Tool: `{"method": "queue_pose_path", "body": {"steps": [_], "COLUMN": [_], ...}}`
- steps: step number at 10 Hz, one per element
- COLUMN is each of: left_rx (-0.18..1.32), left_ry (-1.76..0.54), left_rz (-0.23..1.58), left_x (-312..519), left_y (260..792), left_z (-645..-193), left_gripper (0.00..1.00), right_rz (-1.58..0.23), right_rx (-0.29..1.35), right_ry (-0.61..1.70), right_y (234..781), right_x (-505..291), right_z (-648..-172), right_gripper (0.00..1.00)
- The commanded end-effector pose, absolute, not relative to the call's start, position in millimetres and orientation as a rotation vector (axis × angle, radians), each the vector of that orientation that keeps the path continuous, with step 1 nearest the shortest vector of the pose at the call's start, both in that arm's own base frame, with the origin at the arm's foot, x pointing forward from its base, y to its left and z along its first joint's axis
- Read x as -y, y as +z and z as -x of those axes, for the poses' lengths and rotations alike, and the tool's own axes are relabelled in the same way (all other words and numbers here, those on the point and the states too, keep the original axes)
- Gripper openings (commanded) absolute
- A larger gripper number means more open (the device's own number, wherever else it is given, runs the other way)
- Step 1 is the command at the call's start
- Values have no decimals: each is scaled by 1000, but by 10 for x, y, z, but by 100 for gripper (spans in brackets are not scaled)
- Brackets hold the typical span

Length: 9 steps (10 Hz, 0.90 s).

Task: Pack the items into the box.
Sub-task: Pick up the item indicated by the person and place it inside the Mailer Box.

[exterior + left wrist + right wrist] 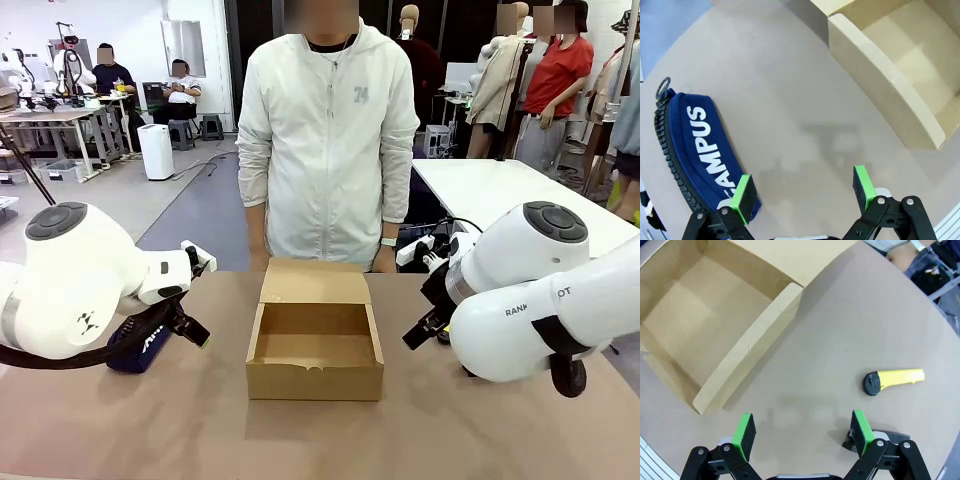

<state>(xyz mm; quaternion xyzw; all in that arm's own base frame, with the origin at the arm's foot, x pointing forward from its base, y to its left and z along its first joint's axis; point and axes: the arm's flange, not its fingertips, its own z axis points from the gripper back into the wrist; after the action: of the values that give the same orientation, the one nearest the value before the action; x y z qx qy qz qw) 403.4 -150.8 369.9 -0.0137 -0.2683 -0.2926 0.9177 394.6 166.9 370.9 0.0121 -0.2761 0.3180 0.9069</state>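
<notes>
The box [315, 345] sits open and empty in the middle of the bench [200, 430], flap folded back on the far side toward the person [328, 140]; the navy CAMPUS pouch [697, 145] lies flat on the robot's left of it, apart; the left claw [804, 192] hangs wide, holding nothing, one pad by the pouch's end; the right claw [803, 432] is also wide and empty over bare bench, a yellow-and-black tool [896, 379] lying near

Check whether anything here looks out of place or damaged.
Nothing looks damaged or spilled. The box sits open and empty; the blue pouch lies flat on the table. Two strays: a yellow tool, maybe a cutter, and a black stapler, lying apart from the box.
</notes>
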Motion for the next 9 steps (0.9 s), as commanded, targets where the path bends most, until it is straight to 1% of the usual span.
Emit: {"method": "queue_pose_path", "body": {"steps": [1, 2, 3, 4, 5, 6, 8, 9], "left_rx": [552, 552, 431, 257, 237, 224, 342, 407], "left_ry": [-602, -602, -602, -297, -187, -165, -17, 84], "left_rz": [28, 28, 112, 310, 465, 649, 949, 1099], "left_x": [1508, 1508, 1491, 1499, 1343, 1015, 302, -209], "left_y": [3701, 3699, 3935, 4350, 4620, 4892, 5141, 5138], "left_z": [-4033, -4034, -4053, -4072, -4041, -3961, -3766, -3579], "left_gripper": [100, 100, 100, 100, 100, 100, 100, 100], "right_rz": [-25, -195, -315, -481, -669, -793, -991, -1080], "right_rx": [570, 543, 449, 405, 348, 286, 230, 244], "right_ry": [656, 686, 602, 347, 220, 148, 43, -74], "right_y": [3709, 3873, 4126, 4511, 4798, 5002, 5088, 5029], "right_x": [-1669, -1637, -1508, -1345, -1124, -866, -182, 249], "right_z": [-3946, -3997, -4040, -4051, -4016, -3918, -3837, -3729], "right_gripper": [100, 100, 100, 100, 100, 100, 100, 100]}}
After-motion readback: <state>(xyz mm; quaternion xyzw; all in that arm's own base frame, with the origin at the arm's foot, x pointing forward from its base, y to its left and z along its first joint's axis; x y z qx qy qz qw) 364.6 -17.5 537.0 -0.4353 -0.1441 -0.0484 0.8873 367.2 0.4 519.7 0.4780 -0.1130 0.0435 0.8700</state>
